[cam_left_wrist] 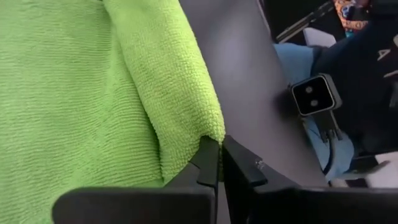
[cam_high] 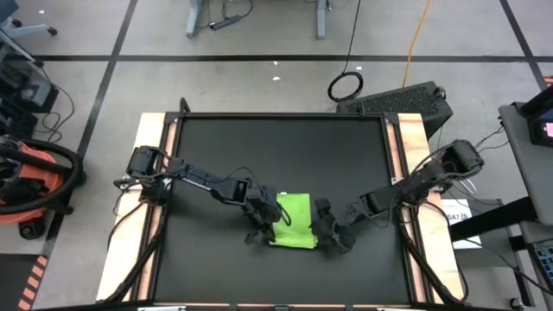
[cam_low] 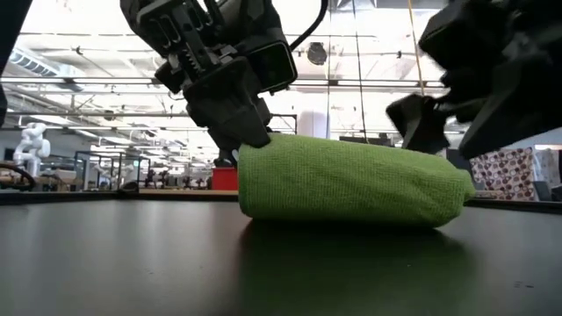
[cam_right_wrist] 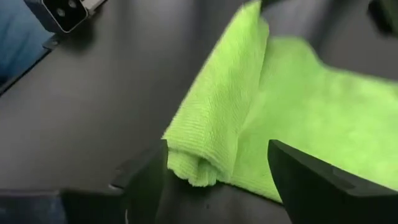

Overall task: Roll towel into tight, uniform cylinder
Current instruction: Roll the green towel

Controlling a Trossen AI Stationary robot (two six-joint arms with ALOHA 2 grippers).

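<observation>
The lime-green towel (cam_high: 294, 220) lies on the black mat (cam_high: 216, 155), its near part rolled up into a thick roll (cam_low: 351, 184) and its far part flat. My left gripper (cam_high: 263, 226) is shut at the roll's left end (cam_left_wrist: 211, 127). My right gripper (cam_high: 327, 233) is open at the roll's right end (cam_right_wrist: 193, 165). Its two fingers stand on either side of that end, and I cannot tell whether they touch it. My left gripper pinches the corner of the roll's left end (cam_left_wrist: 214, 132) at the very tips of its two fingers (cam_left_wrist: 208, 163). How many layers it has, I cannot tell. It comes from above and the table's left, slanting down (cam_low: 233, 114). The roll rests on the mat.
The mat has free room around the towel on all sides. Wooden table edges (cam_high: 155, 138) run along the mat's left and right. The right arm's wrist camera (cam_left_wrist: 314, 94) stands close beyond the roll.
</observation>
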